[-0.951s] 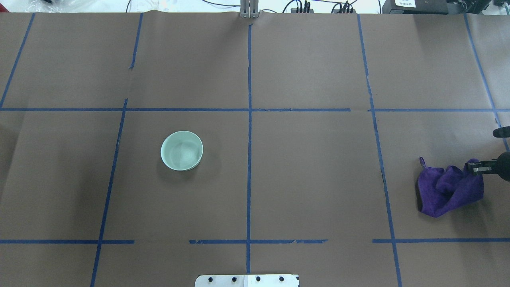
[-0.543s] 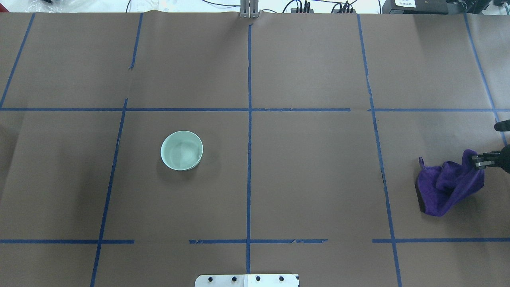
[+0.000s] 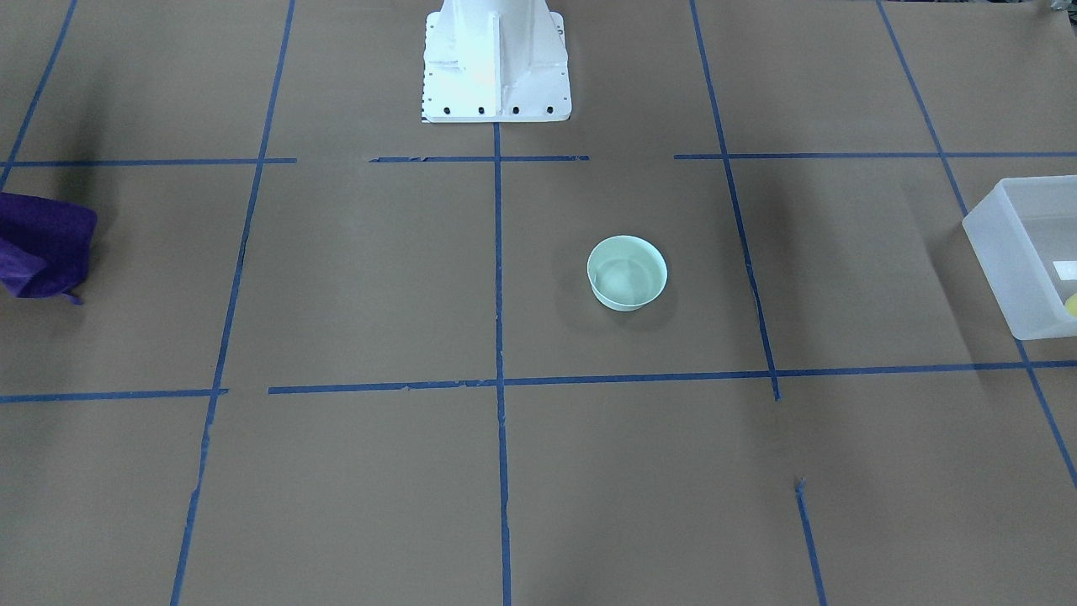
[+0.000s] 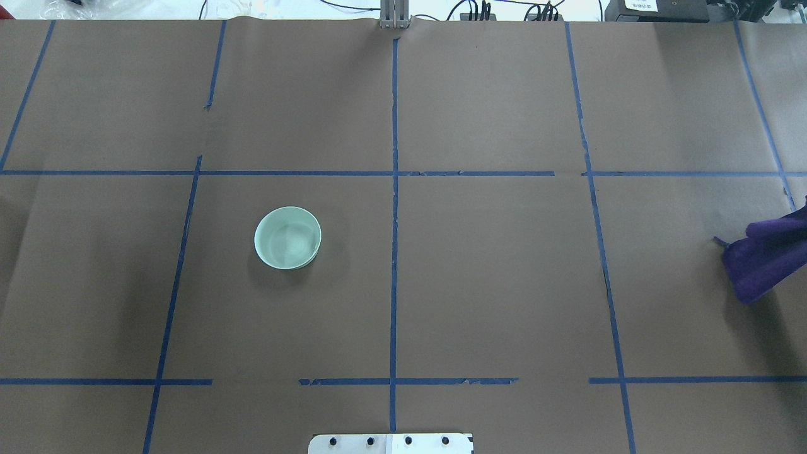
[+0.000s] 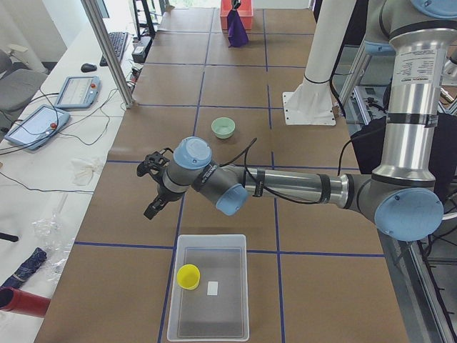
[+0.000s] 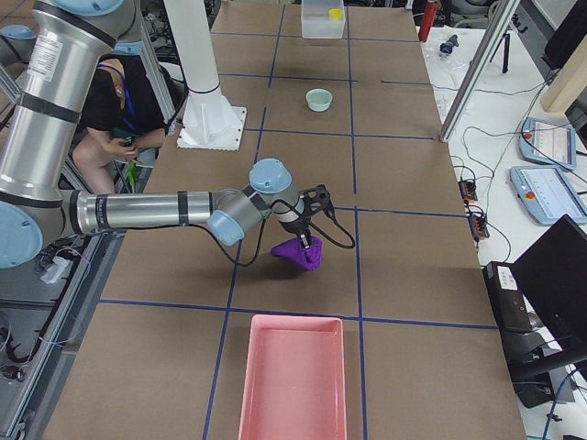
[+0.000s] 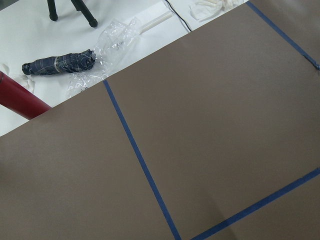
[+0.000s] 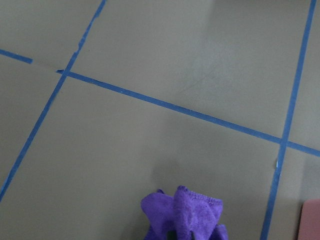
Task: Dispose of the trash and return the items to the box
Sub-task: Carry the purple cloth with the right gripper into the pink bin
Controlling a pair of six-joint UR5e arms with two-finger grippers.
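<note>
The pale mint-green bowl point(image 4: 287, 238) stands upright and alone on the brown paper, left of centre; it also shows in the front view point(image 3: 627, 272). The frosted box point(image 5: 209, 293) sits at the table's left end with the yellow cup point(image 5: 188, 276) inside. My left gripper point(image 5: 151, 209) hovers between bowl and box; I cannot tell whether it is open. My right gripper point(image 6: 303, 240) holds a bunched purple cloth point(image 4: 766, 258) at the right edge. The cloth point(image 8: 182, 215) hangs at the bottom of the right wrist view.
A pink tray point(image 6: 292, 380) lies at the table's right end, just past the cloth. The white robot base point(image 3: 495, 59) stands at the near middle edge. A red cylinder point(image 7: 20, 97) and wrapped items lie off the paper.
My right gripper has moved right, out of the overhead view, taking the purple cloth up and to the right with it. The bowl has not moved.
</note>
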